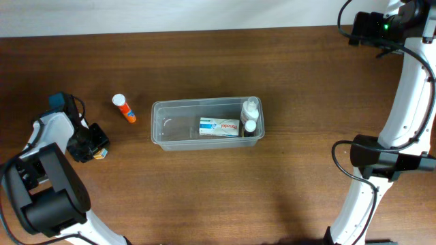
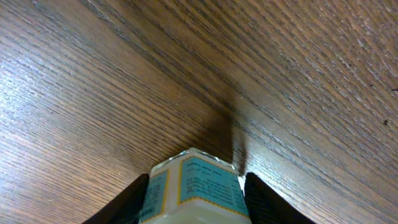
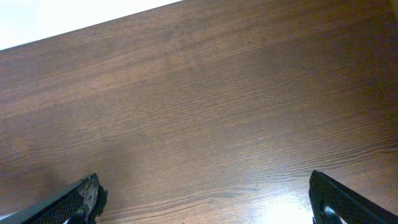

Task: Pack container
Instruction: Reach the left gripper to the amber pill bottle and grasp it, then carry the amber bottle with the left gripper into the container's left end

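The clear plastic container [image 1: 163, 124] sits at the table's centre. It holds a white and blue box [image 1: 219, 127] and two small white-capped bottles [image 1: 250, 107] at its right end. An orange tube with a white cap [image 1: 125, 109] lies on the table to the container's left. My left gripper [image 1: 95, 148] is at the far left, shut on a small white box with teal labels [image 2: 198, 186], low over the wood. My right gripper [image 3: 202, 199] is open and empty over bare wood; in the overhead view its fingers are visible near the top right.
The right arm's base and links [image 1: 381, 153] stand at the table's right side. The left arm's base [image 1: 48, 190] fills the lower left corner. The table's far edge meets a white wall [image 1: 170, 13].
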Motion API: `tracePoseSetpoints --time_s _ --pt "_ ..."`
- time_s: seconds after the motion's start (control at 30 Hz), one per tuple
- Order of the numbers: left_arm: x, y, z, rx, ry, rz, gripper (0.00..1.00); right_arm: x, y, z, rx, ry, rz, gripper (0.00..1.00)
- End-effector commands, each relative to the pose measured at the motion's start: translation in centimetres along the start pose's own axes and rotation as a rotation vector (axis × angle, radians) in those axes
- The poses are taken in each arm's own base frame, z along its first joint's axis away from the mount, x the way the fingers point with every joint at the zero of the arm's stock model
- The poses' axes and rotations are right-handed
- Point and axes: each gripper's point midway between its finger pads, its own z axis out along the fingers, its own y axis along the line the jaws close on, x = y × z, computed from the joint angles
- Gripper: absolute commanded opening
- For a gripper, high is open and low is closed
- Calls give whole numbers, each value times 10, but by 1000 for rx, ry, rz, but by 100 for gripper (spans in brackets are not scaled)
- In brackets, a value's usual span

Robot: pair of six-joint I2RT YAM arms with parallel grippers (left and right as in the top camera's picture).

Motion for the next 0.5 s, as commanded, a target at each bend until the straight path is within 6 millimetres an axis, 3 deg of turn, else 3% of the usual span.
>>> tracePoseSetpoints --time_s 0.0,0.23,0.47 --pt "-3 1 3 3 4 -4 46 1 -1 -4 -4 -1 11 98" --pt "-10 -2 -12 3 1 -3 41 1 -1 -4 -4 -2 11 98" --pt "-47 -13 -77 20 -68 29 41 1 -1 -4 -4 -2 11 98"
